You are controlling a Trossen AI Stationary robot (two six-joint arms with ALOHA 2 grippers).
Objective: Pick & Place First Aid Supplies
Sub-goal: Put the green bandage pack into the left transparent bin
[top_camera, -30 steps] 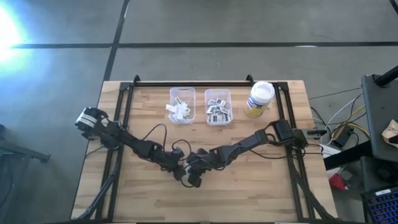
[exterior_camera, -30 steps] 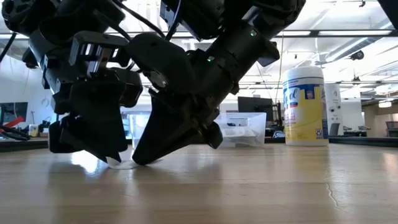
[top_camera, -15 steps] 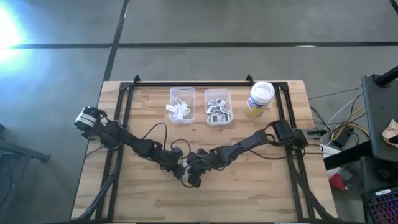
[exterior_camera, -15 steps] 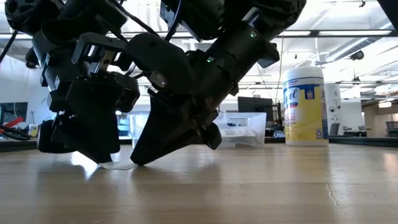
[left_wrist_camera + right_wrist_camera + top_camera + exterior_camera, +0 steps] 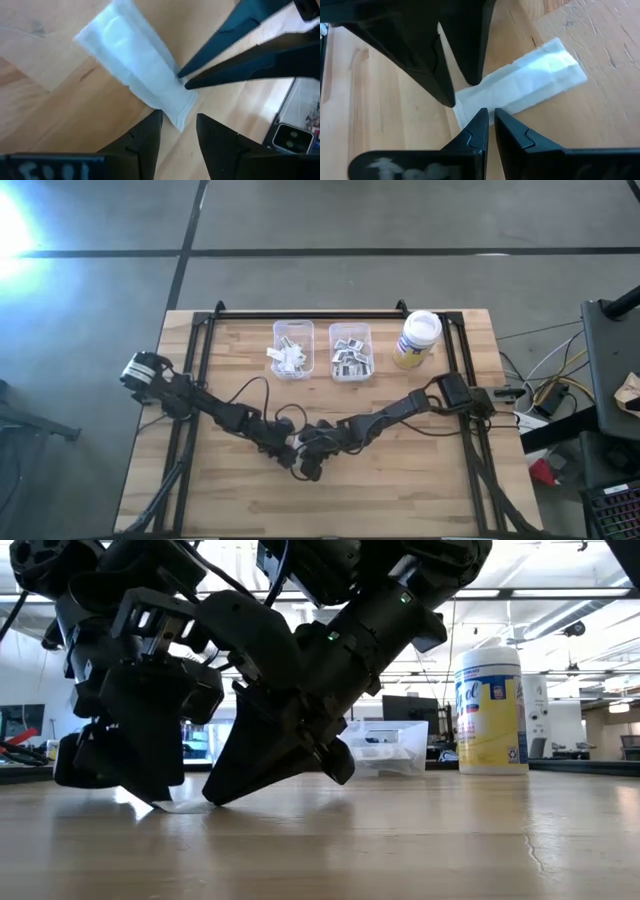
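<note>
One long narrow white packet point(image 5: 135, 65) of the first aid supplies lies flat on the wooden table near its middle. My left gripper point(image 5: 178, 120) is open, and its fingers stand on either side of the packet's near end point(image 5: 465, 107); whether they touch it I cannot tell. My right gripper point(image 5: 490, 116) is shut, and its tips rest at the packet's long edge. In the high view both grippers point(image 5: 300, 462) meet tip to tip and hide the packet. More packets lie in two clear bins point(image 5: 292, 348) point(image 5: 350, 352) at the far side. My right gripper sets its shut fingertips point(image 5: 183, 81) on the packet's long edge point(image 5: 496, 111), close to one end. It comes slanting down from the table's right side, across the packet. The packet lies flat on the wood. Whether the edge sits between the tips I cannot tell.
A yellowish jar with a white lid point(image 5: 417, 338) stands to the right of the bins at the far edge. A black frame rail point(image 5: 310, 314) runs along the table's far side. Bare wood lies toward the near edge point(image 5: 330, 510).
My left gripper has rolled a little about its own line and tipped toward the table's left in the low view, staying over the packet's end. My right gripper has kept its tips on the packet.
</note>
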